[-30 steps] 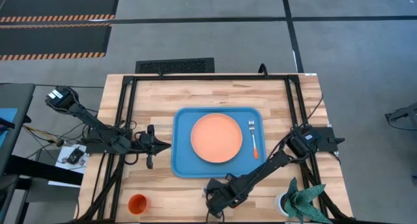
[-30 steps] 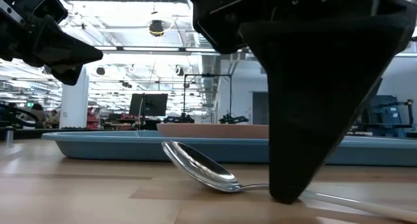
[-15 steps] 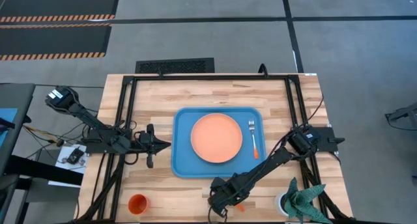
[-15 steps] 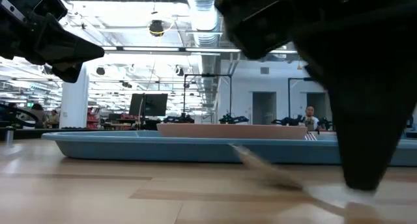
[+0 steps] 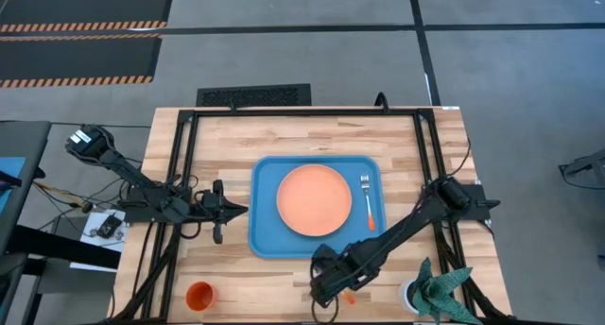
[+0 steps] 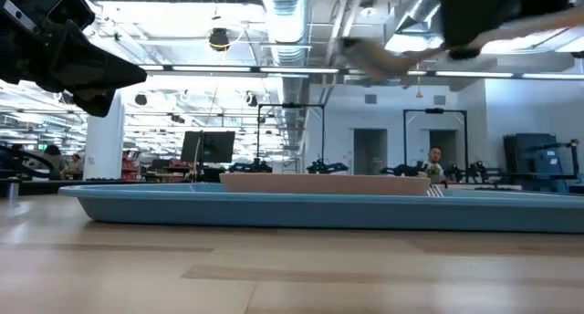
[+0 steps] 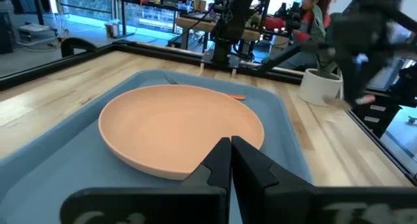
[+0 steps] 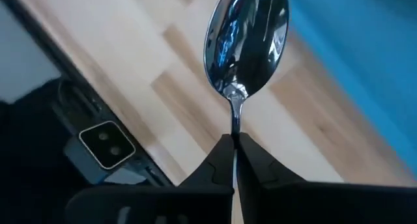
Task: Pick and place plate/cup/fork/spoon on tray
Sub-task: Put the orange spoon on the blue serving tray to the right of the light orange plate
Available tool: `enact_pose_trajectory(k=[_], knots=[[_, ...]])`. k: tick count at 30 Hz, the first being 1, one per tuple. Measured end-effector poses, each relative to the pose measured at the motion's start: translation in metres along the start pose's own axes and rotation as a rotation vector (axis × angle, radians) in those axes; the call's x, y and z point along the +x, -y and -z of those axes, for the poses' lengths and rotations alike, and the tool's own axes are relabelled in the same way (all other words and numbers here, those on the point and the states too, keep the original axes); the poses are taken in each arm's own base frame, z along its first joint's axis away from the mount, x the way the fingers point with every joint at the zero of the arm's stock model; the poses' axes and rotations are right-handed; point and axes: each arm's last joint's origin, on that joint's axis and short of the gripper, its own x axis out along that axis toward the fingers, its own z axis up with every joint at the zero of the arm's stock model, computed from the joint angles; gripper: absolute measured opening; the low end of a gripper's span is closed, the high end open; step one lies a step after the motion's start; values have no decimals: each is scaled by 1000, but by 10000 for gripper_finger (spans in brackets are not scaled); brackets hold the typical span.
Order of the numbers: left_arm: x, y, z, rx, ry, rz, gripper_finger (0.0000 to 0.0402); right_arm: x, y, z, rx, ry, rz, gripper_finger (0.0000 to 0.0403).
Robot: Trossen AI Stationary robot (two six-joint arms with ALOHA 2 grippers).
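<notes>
Right pincer pinches the spoon by its neck, handle sticking out.

**A robotics lab on an open industrial floor**

Grey concrete floor with hazard-striped mats. Overhead, exposed ducts and strip lights. Beyond the wooden tabletop stand more benches, a monitor, other robot arms and a person.
</notes>
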Motion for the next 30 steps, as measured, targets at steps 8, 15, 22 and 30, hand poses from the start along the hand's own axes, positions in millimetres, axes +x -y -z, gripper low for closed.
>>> enact_pose_trajectory(k=[8,15,22,30], knots=[[0,0,0,-2,1,-1,0,-37,54,-21,261,8,331,6],[0,0,0,-4,1,-1,0,-29,114,-48,374,32,400,3],[0,0,0,-9,1,-2,0,-8,165,-69,557,107,263,3],[0,0,-1,-12,3,-2,0,3,196,-88,673,115,301,3]])
